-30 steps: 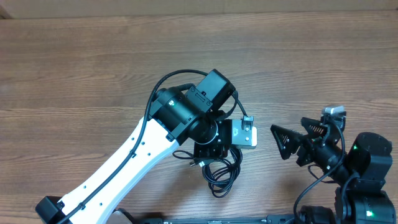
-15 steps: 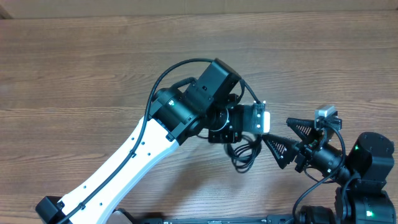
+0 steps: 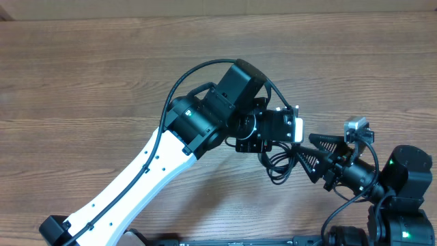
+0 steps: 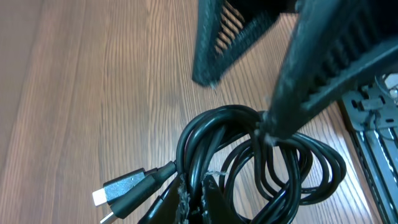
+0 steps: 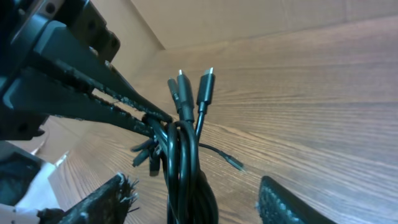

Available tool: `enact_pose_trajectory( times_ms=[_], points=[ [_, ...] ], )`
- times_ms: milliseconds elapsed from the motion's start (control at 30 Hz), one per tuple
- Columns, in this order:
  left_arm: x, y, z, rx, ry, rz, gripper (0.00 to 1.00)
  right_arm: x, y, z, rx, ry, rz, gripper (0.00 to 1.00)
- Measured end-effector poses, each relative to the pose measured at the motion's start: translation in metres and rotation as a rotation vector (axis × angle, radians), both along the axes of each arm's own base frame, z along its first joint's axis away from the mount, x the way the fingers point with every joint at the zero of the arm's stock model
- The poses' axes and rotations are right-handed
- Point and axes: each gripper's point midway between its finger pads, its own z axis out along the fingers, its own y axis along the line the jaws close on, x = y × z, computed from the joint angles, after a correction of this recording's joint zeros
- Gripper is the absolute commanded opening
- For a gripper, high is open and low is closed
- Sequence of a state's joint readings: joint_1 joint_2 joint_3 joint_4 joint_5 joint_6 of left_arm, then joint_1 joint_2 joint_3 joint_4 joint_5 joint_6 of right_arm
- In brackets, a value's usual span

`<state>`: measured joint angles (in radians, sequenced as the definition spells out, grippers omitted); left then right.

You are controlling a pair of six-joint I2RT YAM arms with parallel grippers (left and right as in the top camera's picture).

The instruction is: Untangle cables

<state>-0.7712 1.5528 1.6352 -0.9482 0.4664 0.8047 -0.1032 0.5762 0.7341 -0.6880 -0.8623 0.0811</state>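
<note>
The cables (image 4: 249,155) are a bundle of thin black loops with plug ends (image 4: 124,186) sticking out to the left. My left gripper (image 4: 194,198) is shut on the bundle and holds it well above the wooden table. From overhead the loops (image 3: 280,166) hang below the left gripper (image 3: 263,152), and the right gripper (image 3: 308,156) reaches in from the right. In the right wrist view the bundle (image 5: 183,168) stands between the right gripper's (image 5: 199,202) two fingers with a gap on each side, so it is open. Plug tips (image 5: 193,84) point upward.
The wooden table (image 3: 102,75) stretches far to the left and back. The right arm's base (image 3: 404,181) sits at the front right corner. A black rail (image 3: 225,241) runs along the front edge. The left arm's white link (image 3: 130,184) crosses the front left.
The left arm has carried the cable bundle rightward toward the right arm. The right gripper has moved in so its fingers straddle the bundle, and they have narrowed.
</note>
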Motion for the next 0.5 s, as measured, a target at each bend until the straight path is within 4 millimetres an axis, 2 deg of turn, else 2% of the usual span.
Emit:
enact_pose_trajectory(
  times_ms=[200, 433, 500],
  points=[
    [-0.0017, -0.0084, 0.0092, -0.055, -0.006, -0.031, 0.04, -0.002, 0.0027, 0.0026, 0.009, -0.008, 0.021, 0.2],
    [-0.0038, -0.0067, 0.0072, -0.046, 0.007, -0.033, 0.04, -0.0015, 0.0023, 0.0027, 0.006, -0.011, 0.018, 0.04],
    [-0.0041, -0.006, 0.0065, -0.043, 0.01, -0.032, 0.04, -0.0013, 0.002, 0.0026, 0.005, -0.011, 0.016, 0.04]
  ],
)
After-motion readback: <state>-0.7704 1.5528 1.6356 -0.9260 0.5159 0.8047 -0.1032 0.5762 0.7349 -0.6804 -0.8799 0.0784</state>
